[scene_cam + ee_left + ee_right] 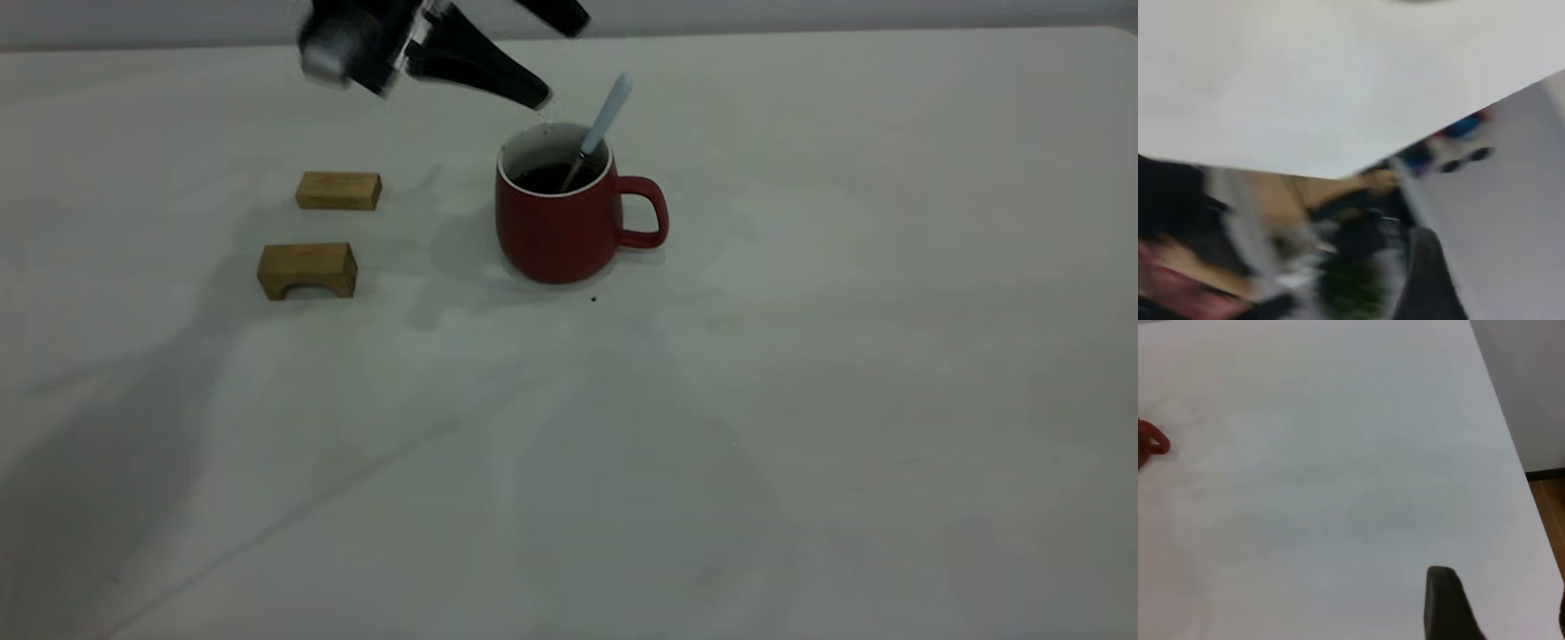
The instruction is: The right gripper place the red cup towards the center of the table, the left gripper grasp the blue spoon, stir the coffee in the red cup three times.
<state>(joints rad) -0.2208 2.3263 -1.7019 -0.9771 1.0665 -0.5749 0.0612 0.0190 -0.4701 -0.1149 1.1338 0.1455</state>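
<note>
dark-red cup [556, 233], pale-blue spoon [610, 114], tan blocks [339, 190], off-white table [800, 400].

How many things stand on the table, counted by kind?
Red cup, holding coffee: 1
Blue spoon, leaning inside the cup: 1
Wooden blocks: 2 (flat one, arched one)
Total: 4

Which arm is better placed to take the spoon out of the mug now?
Left. Its open gripper hangs just above the red cup, beside the blue spoon leaning in the coffee. The right gripper isn't visible near it.
</note>
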